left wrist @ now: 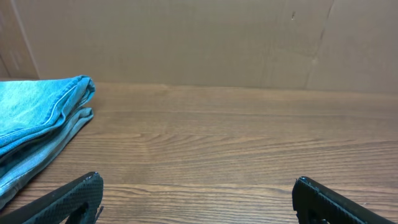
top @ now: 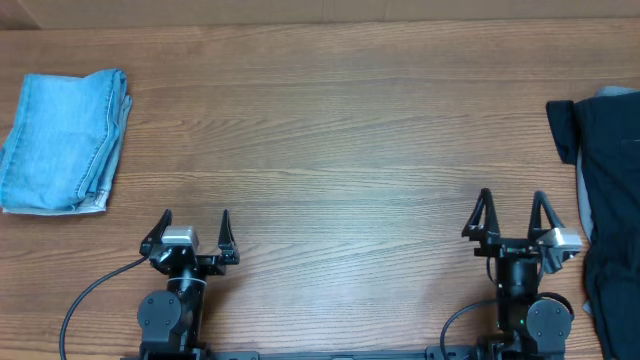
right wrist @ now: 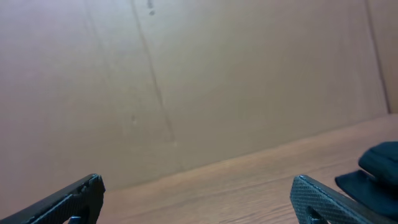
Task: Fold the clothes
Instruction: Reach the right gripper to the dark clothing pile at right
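Observation:
Folded light-blue jeans (top: 65,140) lie at the table's far left; they also show at the left of the left wrist view (left wrist: 37,124). A pile of dark navy clothes (top: 610,200) lies unfolded at the right edge, and a corner of it shows in the right wrist view (right wrist: 373,168). My left gripper (top: 196,222) is open and empty near the front edge, right of the jeans; its fingers show in the left wrist view (left wrist: 199,186). My right gripper (top: 513,202) is open and empty, just left of the dark pile; its fingers show in the right wrist view (right wrist: 199,186).
The wooden table (top: 330,130) spans the view. A brown cardboard wall (left wrist: 205,37) stands along the far edge. A black cable (top: 85,300) runs from the left gripper.

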Tool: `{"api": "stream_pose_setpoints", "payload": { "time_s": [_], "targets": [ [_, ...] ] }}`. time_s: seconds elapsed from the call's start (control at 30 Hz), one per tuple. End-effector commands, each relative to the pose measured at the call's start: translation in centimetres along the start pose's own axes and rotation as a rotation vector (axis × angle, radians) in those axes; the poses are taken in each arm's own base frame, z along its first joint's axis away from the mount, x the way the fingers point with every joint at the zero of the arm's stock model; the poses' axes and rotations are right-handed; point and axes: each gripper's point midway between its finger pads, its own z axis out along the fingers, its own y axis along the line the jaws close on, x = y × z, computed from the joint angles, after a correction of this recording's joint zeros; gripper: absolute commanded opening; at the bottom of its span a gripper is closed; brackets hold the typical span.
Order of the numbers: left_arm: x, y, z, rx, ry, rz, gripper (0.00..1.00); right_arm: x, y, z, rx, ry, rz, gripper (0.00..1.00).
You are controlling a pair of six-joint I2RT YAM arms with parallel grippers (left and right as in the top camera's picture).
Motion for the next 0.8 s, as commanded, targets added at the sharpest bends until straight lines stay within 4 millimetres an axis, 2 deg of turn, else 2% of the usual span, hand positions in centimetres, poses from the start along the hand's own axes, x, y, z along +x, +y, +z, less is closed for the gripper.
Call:
{"api": "stream_pose_setpoints", "payload": {
  "time_s": [0.0,0.17,0.27,0.4,0.57,0.77],
  "targets": [
    [-0.1,0.4,0.0,-0.019,-0.010,-0.015,1.00,-5.4,0.1,0.4,0.062,-0.095,0.123,1.00],
    [-0.1,0.4,0.0,-0.019,-0.010,-0.015,1.00,-11.0,2.0,3.3,0.100,-0.043,0.124,1.00],
    [-0.1,0.4,0.0,-0.019,-0.010,-0.015,1.00,-14.7,3.4,6.1,0.158,0.100,0.097,1.00],
    [-0.1,0.4,0.0,-0.019,-0.010,-0.015,1.00,-17.1,4.1,8.0,0.230,0.273,0.044,1.00],
    [-0.1,0.4,0.0,-0.019,-0.010,-0.015,1.00,-20.0,3.1,9.8,0.361,0.430,0.008,1.00],
    [-0.1,0.4,0.0,-0.019,-0.010,-0.015,1.00,-21.8,-1.1,11.9,0.551,0.541,0.003,1.00]
  ]
}}
